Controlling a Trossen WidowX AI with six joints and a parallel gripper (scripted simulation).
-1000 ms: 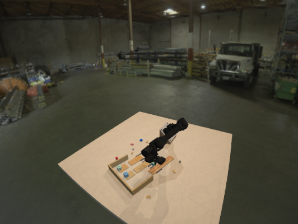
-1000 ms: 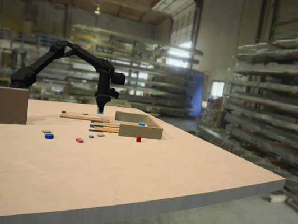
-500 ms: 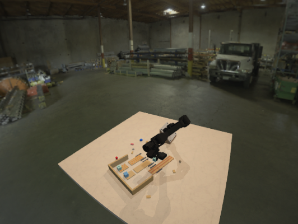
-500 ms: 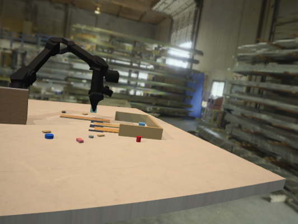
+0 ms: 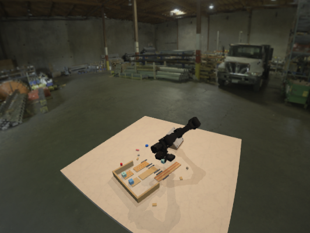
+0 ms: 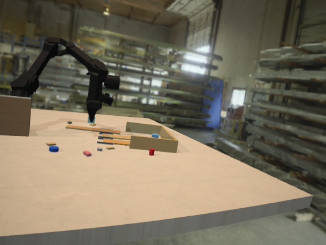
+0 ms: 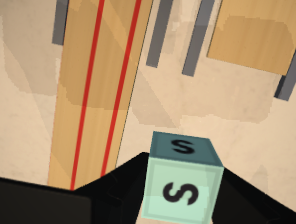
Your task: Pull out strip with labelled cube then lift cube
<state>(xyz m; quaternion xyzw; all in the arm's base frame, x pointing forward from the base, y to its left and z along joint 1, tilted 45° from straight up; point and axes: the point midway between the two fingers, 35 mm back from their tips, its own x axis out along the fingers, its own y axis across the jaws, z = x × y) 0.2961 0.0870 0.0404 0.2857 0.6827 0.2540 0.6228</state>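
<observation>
My gripper [image 5: 164, 159] [image 6: 91, 119] [image 7: 177, 165] is shut on the pale teal cube [image 7: 181, 190] marked S, held above the table. The one-piece striped strip [image 5: 168, 172] [image 6: 92, 129] [image 7: 95, 90], with red lines, lies outside the box, at the left in the wrist view. A dotted strip [image 5: 141, 166] and a plain strip [image 5: 148, 173] each show a gap before a separate piece in the box. A light teal cube [image 5: 124, 174] sits on the dotted inner piece, a blue cube [image 5: 131, 181] [image 6: 155, 135] on the plain one. Their labels are unreadable.
The low wooden box [image 5: 148, 192] [image 6: 153, 144] is open towards the arm. Dark rails [image 5: 165, 177] [image 7: 160, 35] flank the strips. A blue disc [image 5: 147, 145] [image 6: 53, 149], a pink block [image 5: 137, 149] [image 6: 87, 153] and a red cylinder [image 5: 121, 164] [image 6: 151, 152] lie around.
</observation>
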